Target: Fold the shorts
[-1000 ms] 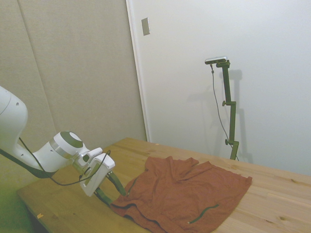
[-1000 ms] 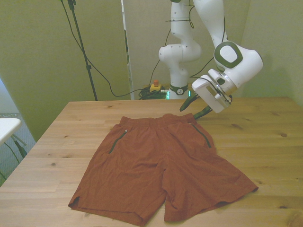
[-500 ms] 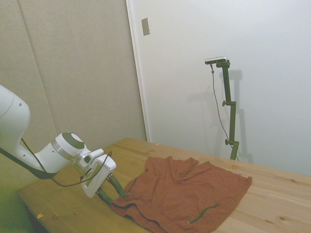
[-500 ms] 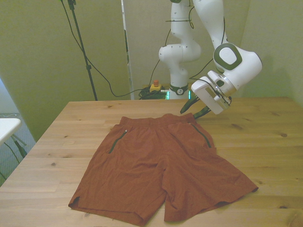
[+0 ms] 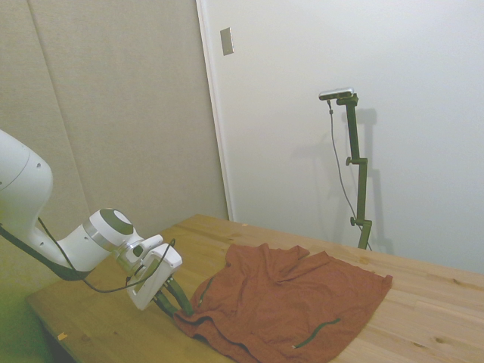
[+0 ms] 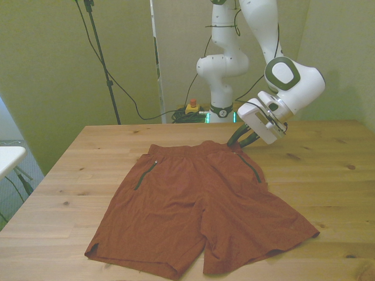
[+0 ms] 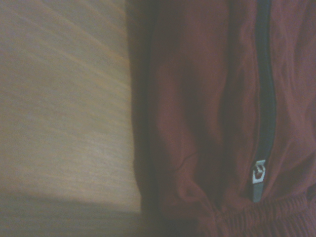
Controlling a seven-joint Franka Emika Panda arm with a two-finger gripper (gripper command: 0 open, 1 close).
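We see a wooden table (image 6: 328, 175) with the rust-orange shorts (image 6: 196, 205) spread flat across its middle, waistband toward the far edge and the two leg openings toward the near edge in the front view. The fabric is wrinkled, and a thin dark zipper pocket line (image 6: 145, 174) runs on each side below the waistband. Above the waistband corner on the front view's right hangs the white Franka arm (image 6: 293, 82), bent down so that its gripper (image 6: 239, 139) sits right at the shorts' edge. Its dark fingers stand slightly apart, tips close to the cloth; we cannot tell whether they touch it. In the wrist view we see blurred red fabric beside bare wood, the dark zipper line, and its small silver zipper pull (image 7: 257, 180) near the gathered waistband.
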